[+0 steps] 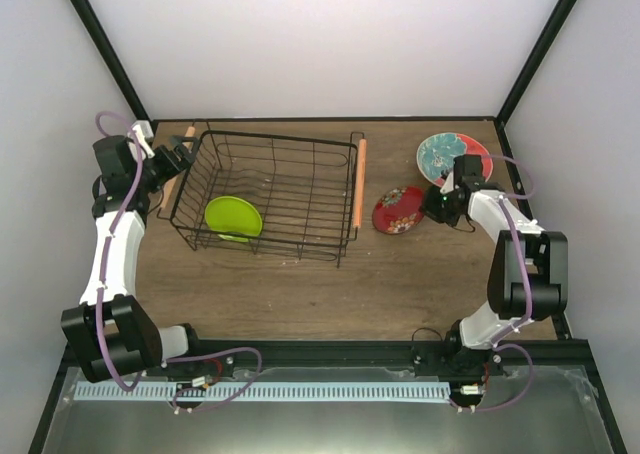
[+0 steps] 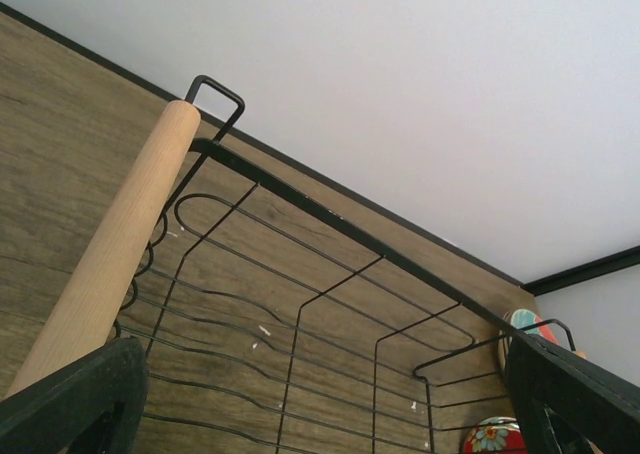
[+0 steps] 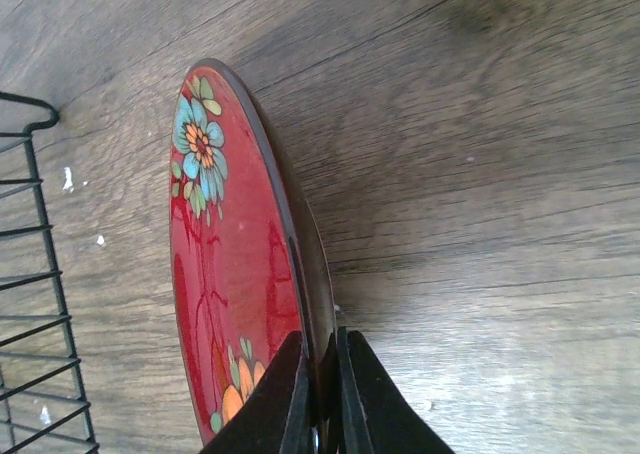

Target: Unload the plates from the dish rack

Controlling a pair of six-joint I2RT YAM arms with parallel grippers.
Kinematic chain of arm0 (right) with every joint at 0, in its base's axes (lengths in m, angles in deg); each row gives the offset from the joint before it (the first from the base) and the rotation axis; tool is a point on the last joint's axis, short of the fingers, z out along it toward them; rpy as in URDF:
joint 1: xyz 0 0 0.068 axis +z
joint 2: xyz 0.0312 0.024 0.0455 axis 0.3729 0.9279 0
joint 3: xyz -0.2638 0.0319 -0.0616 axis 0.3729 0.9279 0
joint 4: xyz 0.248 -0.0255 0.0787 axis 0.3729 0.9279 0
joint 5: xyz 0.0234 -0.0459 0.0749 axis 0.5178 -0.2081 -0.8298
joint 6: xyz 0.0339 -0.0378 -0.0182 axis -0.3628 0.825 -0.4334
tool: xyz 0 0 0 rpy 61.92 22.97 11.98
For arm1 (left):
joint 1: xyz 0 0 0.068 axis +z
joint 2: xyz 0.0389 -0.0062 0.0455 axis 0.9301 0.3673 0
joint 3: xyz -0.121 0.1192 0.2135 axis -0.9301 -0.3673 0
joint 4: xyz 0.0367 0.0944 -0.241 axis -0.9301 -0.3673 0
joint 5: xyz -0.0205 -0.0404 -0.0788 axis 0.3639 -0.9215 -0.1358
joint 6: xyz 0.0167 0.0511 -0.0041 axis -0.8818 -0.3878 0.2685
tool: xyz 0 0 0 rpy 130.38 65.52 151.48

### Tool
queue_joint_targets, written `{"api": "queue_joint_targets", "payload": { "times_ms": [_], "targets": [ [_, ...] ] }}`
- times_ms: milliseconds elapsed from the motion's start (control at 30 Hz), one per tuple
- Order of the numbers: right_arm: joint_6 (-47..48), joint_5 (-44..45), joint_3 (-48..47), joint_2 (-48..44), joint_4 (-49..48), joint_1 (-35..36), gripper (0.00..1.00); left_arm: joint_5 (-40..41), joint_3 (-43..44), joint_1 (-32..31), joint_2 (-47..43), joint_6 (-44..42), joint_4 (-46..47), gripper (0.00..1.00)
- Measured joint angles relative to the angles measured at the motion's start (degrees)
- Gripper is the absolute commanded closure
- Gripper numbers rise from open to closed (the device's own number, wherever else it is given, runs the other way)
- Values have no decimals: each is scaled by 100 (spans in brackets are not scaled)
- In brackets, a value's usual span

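Between the right gripper's [image 3: 322,352] fingers, the red plate [image 3: 235,264] is pinched by its rim. Ahead of the left gripper [image 1: 181,159], spread wide by a handle [image 2: 120,244], the rack [image 1: 275,134] holds a lime plate [image 1: 233,217].

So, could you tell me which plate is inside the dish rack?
The lime green plate; the red patterned plate and teal-centred plate are outside it.

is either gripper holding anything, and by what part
The right gripper pinches the small red patterned plate by its rim; the left gripper is open, holding nothing.
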Motion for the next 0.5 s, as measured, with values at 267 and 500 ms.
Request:
{"api": "queue_joint_targets", "payload": {
  "times_ms": [267,500],
  "targets": [
    [74,-243,114,199,-105,-4,63,-2,0,-7,0,-4,-2,0],
    [170,-173,315,293,59,-4,53,-4,0,-7,0,-2,-2,0]
  ]
}}
